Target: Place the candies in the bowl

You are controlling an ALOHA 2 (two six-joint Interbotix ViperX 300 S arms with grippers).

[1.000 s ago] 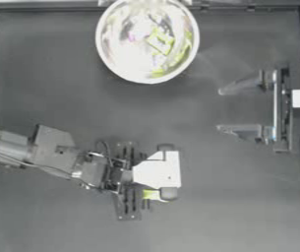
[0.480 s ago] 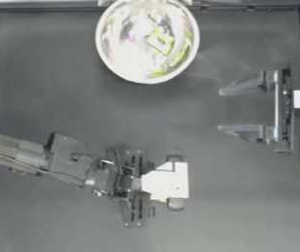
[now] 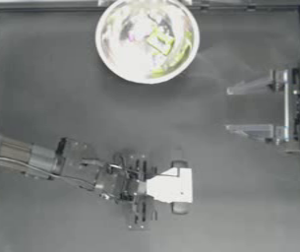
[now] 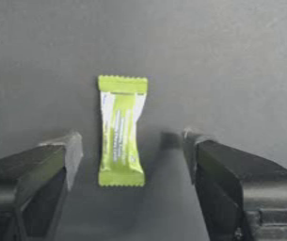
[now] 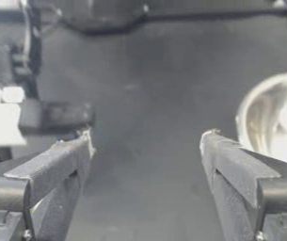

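In the bowl [image 3: 116,59] several candies [image 3: 160,40] already sit; left gripper [image 4: 130,157], jaws apart, straddles one last yellow-green candy [image 4: 121,134] flat on table [image 3: 60,108], right gripper [image 3: 252,109] parked open

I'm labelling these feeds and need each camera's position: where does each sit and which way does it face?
Top view: above the table, facing straight down; both arms, bowl.
Left wrist view: on the left arm, looking along the open left claw at a yellow-green candy on the table.
Right wrist view: on the parked right arm, across the table; open right claw.
Shared: the bowl, top and right wrist.
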